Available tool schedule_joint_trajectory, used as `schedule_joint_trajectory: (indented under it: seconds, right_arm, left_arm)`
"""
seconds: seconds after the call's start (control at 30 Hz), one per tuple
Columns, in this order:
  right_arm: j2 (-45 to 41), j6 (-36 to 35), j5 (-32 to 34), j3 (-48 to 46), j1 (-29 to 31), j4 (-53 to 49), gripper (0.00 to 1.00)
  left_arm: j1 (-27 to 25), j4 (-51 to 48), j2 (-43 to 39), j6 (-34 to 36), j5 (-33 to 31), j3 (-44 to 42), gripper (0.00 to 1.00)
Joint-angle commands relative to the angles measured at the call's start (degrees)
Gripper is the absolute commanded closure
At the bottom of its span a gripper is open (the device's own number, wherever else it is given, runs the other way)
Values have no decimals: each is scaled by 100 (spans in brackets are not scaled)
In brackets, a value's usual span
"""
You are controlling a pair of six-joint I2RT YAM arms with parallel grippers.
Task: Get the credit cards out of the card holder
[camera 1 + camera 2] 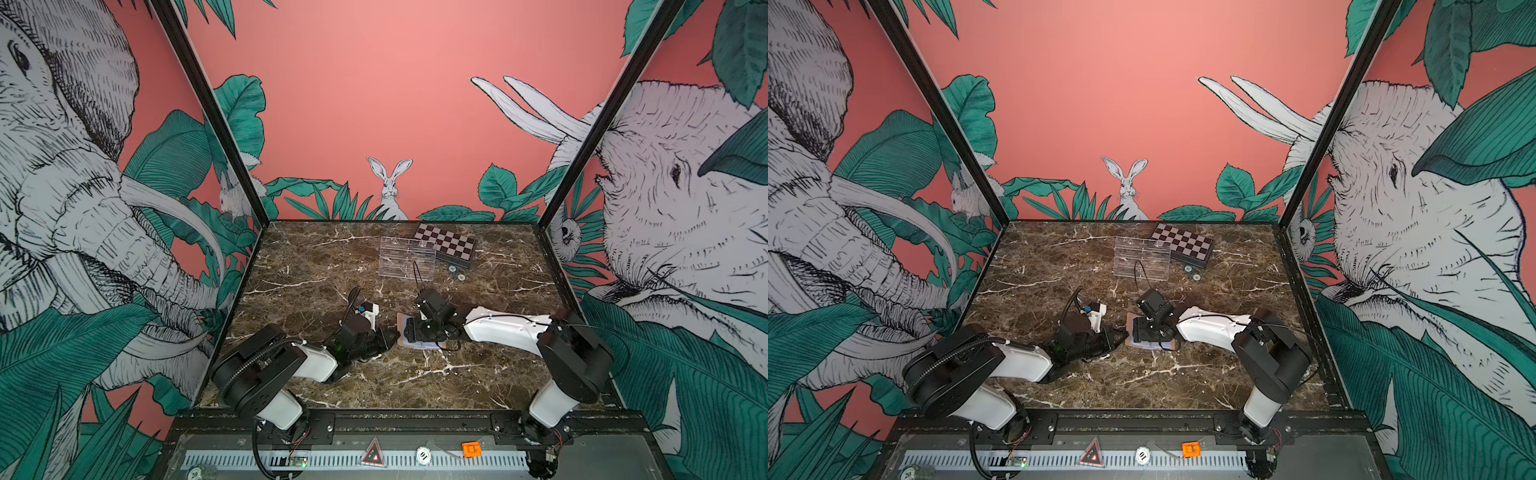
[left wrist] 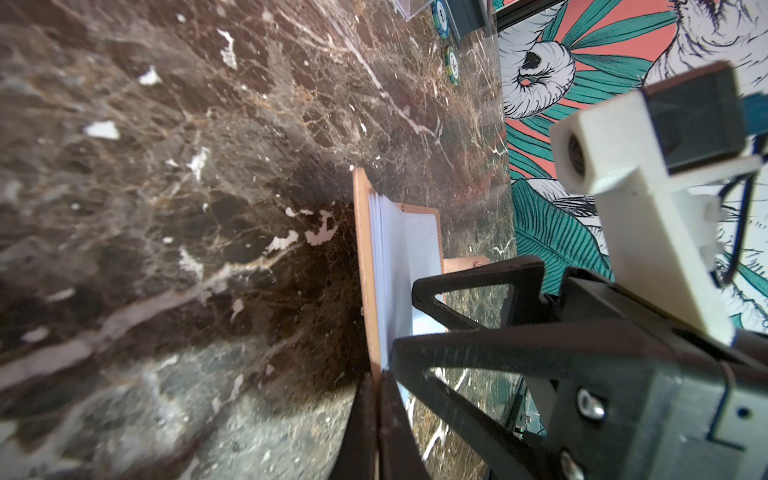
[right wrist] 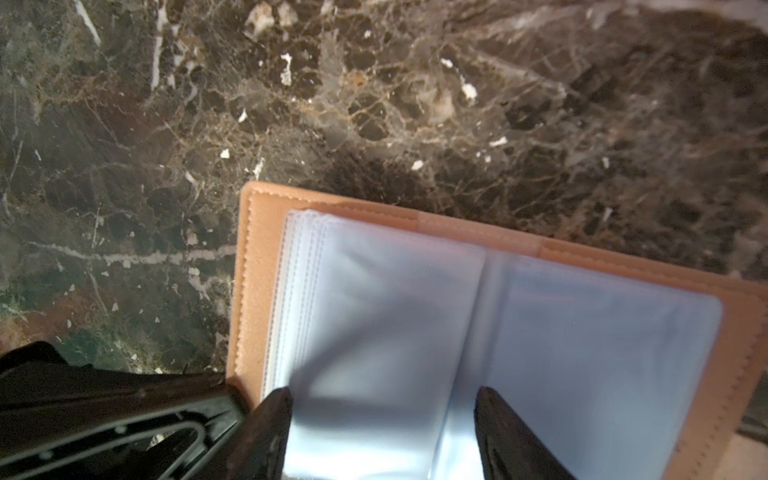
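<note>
Open tan stitched card holder (image 3: 254, 270), pale bluish plastic sleeves (image 3: 582, 332)

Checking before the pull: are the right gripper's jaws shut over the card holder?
No, in the right wrist view the right gripper has its fingers wide apart over the pale sleeves of the open card holder.
</note>
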Motion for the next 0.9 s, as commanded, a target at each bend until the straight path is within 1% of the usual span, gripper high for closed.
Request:
schedule_joint_trajectory:
  seconds: [0.0, 0.1, 0.4, 0.7, 0.77, 0.87]
  right_arm:
    - [75, -74, 148, 97, 31, -184, 32]
    - [99, -79, 170, 97, 31, -216, 34]
    - [-1, -36, 372, 12, 22, -368, 45]
    - [-103, -26, 509, -11, -38, -494, 52]
    - [-178, 7, 607, -73, -78, -566, 52]
    - [-419, 207, 946, -259, -213, -749, 53]
  left_arm:
    - [-30, 133, -79, 39, -81, -56, 100]
    - [-29, 142, -78, 41, -81, -56, 100]
    - [-29, 107, -127, 39, -94, -74, 100]
    - [-29, 68, -183, 51, -116, -95, 100]
    - [-30, 52, -210, 62, -116, -95, 100]
    - [-29, 5, -249, 72, -109, -87, 100]
